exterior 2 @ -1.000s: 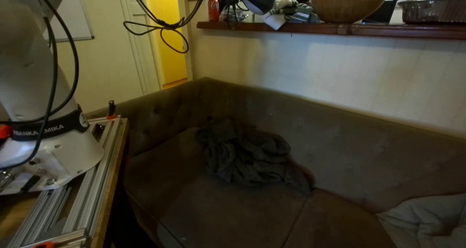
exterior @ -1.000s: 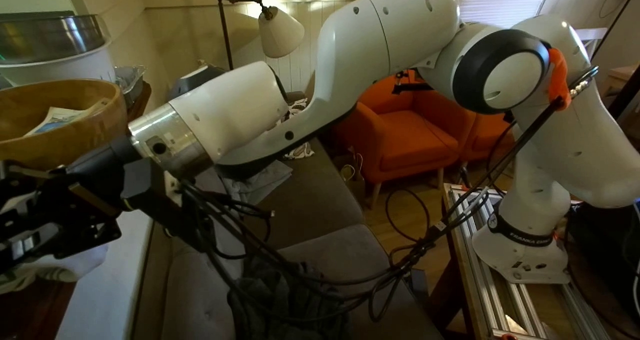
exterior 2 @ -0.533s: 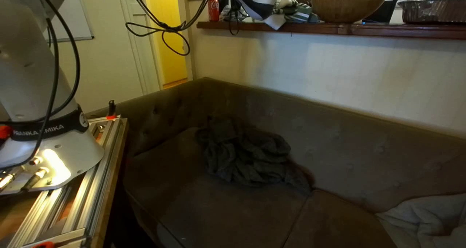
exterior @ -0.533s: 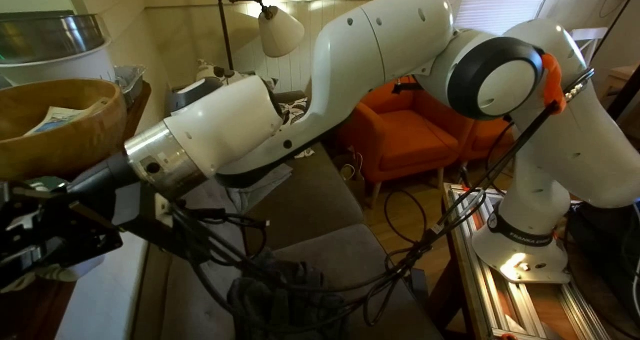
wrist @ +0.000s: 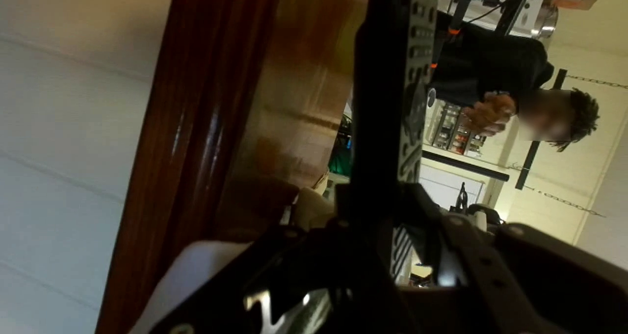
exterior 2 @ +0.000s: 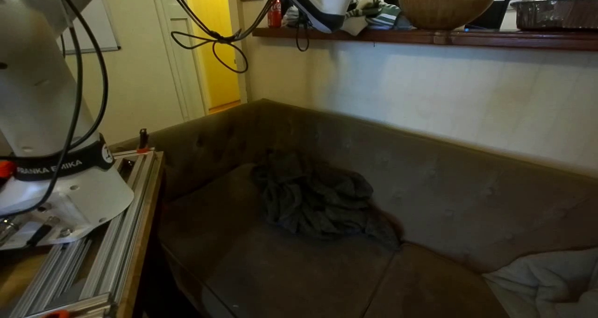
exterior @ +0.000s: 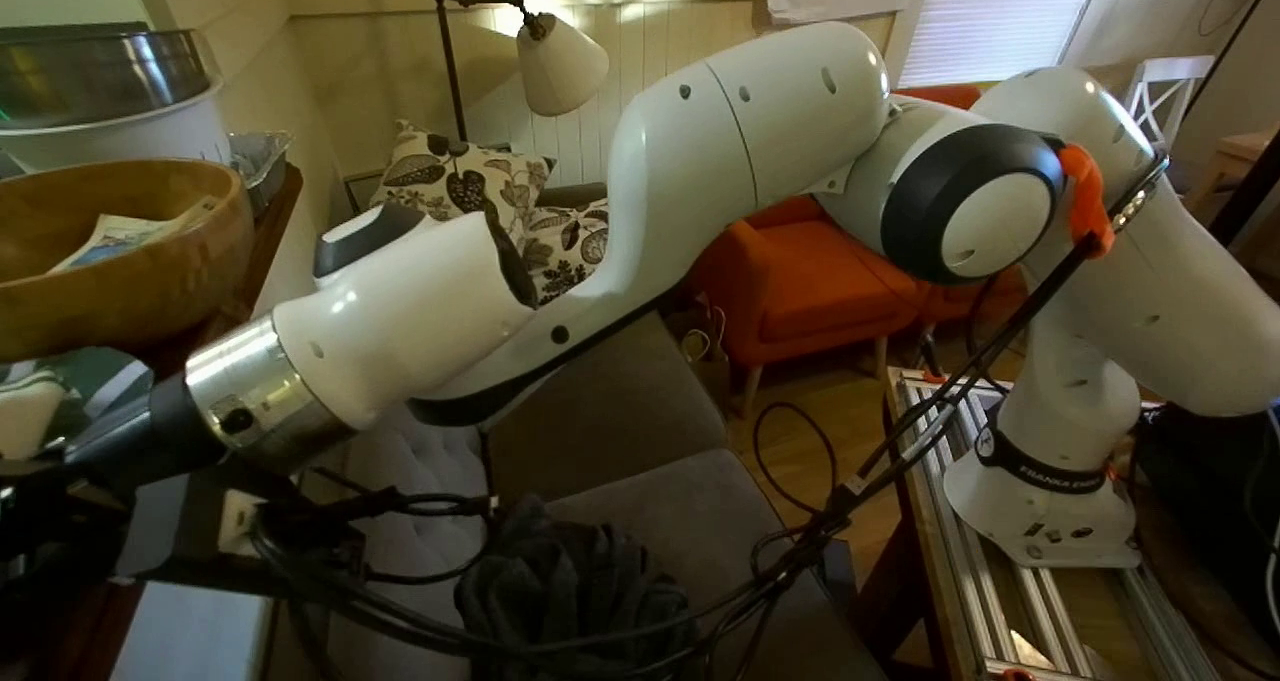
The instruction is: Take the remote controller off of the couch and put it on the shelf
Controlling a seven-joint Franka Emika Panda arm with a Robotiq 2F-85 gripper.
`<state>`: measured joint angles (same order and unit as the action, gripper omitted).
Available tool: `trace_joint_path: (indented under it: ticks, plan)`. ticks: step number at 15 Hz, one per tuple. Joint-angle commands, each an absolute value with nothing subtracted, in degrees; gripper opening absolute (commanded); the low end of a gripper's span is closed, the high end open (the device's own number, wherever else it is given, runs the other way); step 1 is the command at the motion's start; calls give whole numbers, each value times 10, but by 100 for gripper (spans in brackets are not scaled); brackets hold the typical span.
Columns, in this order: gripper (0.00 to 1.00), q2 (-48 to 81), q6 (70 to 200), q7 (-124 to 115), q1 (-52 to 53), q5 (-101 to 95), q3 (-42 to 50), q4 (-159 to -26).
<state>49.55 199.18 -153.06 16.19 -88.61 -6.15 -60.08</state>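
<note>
The remote controller (wrist: 382,98) is long and black with a silver button face. It shows in the wrist view, pointing away from my gripper (wrist: 377,204), which is shut on its near end. The shelf (wrist: 196,138) is a reddish-brown wooden ledge left of the remote in the wrist view; it also shows in an exterior view (exterior 2: 518,38). I cannot tell whether the remote touches it. In an exterior view the gripper is at the left edge, dark and partly cut off, by the shelf. The couch (exterior: 630,391) lies below the arm, also seen in an exterior view (exterior 2: 299,271).
A wooden bowl (exterior: 130,261) and a green-and-white cloth (exterior 2: 385,17) sit on the shelf near the gripper. A red can (exterior 2: 274,13) and a foil tray (exterior 2: 556,17) stand there too. A dark blanket (exterior 2: 317,196) lies on the couch. A person (wrist: 495,69) is beyond the shelf.
The arm has lowered, and the gripper has moved down and further past the left edge in an exterior view. The striped cloth beside the bowl has come into clearer sight there.
</note>
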Motion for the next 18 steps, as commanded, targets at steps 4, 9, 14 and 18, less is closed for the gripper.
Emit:
trace_joint_path:
  ticks: [4,9,14,18]
  plan:
    - [7,566,1951,-1263,167,-628,-108,-548]
    - [7,588,1947,-1182,157,-588,-171,-568]
    - [51,603,1926,-1162,146,-584,-217,-565]
    - [77,596,1904,-1149,138,-583,-235,-566]
